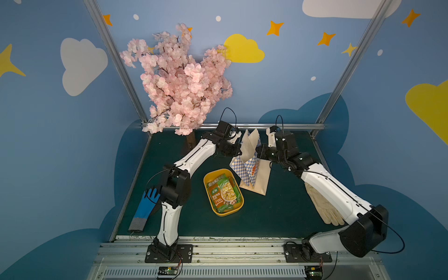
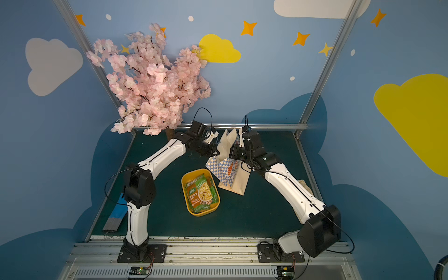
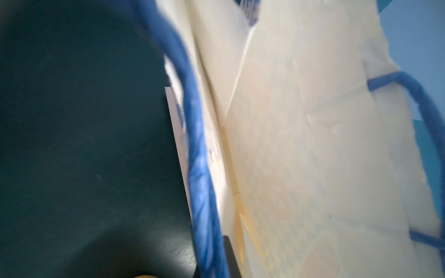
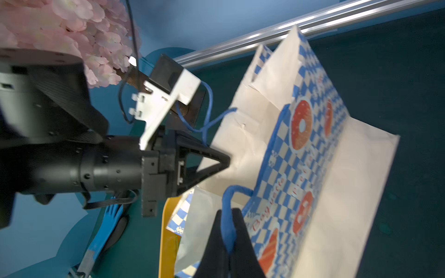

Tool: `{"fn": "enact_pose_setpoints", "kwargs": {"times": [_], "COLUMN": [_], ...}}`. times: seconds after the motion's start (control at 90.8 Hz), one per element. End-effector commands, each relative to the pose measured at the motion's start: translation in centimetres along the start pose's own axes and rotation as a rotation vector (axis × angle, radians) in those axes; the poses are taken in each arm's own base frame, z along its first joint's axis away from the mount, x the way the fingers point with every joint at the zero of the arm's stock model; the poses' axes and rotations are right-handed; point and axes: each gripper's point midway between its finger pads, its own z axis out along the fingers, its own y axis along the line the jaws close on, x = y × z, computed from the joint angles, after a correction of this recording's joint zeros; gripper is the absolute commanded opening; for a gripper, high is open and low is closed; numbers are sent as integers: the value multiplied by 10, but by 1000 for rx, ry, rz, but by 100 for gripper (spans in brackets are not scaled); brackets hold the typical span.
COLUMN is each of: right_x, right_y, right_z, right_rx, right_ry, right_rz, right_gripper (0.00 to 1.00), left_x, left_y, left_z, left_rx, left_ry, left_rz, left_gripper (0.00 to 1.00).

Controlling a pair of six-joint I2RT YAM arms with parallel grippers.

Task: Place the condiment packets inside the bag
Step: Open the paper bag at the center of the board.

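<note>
Holding the mouth of the bag (image 1: pixel 254 174) open between two arms, ahead of loading.
The left gripper (image 4: pixel 226 160) is pinching a blue handle and the right gripper (image 4: pixel 228 243) is clamping a blue handle (image 4: pixel 227 216). The condiment packets (image 1: pixel 224 194) are lying in the yellow tray (image 1: pixel 211 175) beside the bag, so one gripper is probably going to have to let go and fetch them.

Both your white-and-black arms reach forward and bend inward, wrists nearly facing each other. Your black left gripper (image 4: pixel 226 160) is pinched closed on a blue string handle of the cream checkered paper bag (image 4: pixel 252 134). Your black right gripper (image 4: pixel 228 214) is clamped on its other blue string handle (image 4: pixel 226 199).
</note>
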Motion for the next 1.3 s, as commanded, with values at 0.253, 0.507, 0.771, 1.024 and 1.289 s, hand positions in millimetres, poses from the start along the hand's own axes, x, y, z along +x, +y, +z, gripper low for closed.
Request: {"fn": "enact_pose_setpoints", "kwargs": {"times": [0.253, 0.507, 0.771, 1.024, 1.289], "right_x": [15, 36, 14, -2, 4], "right_y": [-87, -100, -76, -38, 23], "right_z": [-43, -32, -62, -103, -121], "right_rx": [254, 287, 218, 87, -145], "right_ry": [-161, -96, -130, -245, -277], "right_rz": [63, 107, 102, 86, -37], "right_gripper": [0, 8, 73, 84, 86], "left_x": [-83, -71, -68, -73, -85], "left_y": [-4, -24, -55, -65, -54], "left_z": [-60, -53, -67, -95, -102], "left_rx": [-427, -566, -561, -554, -695], "left_ry": [-270, -303, -325, -347, -367], "left_rz": [533, 743, 807, 762, 831], "left_gripper": [3, 3, 3, 3, 3]}}
